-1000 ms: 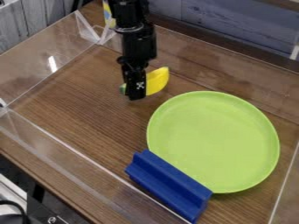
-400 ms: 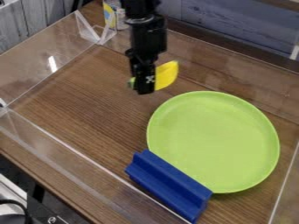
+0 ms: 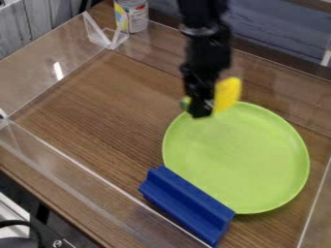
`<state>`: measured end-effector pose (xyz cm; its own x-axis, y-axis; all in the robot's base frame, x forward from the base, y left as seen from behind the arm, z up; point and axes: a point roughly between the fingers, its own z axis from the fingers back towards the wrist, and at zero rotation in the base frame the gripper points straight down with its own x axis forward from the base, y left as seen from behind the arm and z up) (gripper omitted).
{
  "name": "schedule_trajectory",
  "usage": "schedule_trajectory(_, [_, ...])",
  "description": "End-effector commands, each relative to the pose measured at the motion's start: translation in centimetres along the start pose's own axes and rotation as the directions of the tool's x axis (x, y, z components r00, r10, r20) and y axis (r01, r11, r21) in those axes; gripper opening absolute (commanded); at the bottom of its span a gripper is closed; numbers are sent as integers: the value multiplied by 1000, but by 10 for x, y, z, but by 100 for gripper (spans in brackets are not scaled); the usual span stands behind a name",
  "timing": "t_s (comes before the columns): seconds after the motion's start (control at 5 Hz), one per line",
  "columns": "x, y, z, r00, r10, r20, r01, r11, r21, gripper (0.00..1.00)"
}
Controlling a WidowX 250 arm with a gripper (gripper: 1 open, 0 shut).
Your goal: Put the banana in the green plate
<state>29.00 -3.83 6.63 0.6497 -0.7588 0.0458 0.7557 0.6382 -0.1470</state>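
your gripper (image 3: 202,103) pinches the banana (image 3: 226,94) above the green plate's (image 3: 246,160) far rim; release here and it may roll off onto the table (image 3: 97,116).

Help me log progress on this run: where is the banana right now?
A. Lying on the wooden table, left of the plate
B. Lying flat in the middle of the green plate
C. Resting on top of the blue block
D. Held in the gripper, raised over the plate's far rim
D: the gripper is shut on the banana, which hangs above the far edge of the green plate, not yet set down on it.
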Motion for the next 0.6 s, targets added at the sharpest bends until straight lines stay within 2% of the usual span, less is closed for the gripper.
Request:
schedule_trajectory(0.0, [22, -29, 5, 998, -43, 42, 42, 998, 38, 0])
schedule_trajectory(0.2, [29, -46, -11, 997, -77, 28, 76, 997, 24, 0])
schedule_trajectory(0.4, [20, -46, -16, 997, -80, 23, 80, 997, 17, 0])
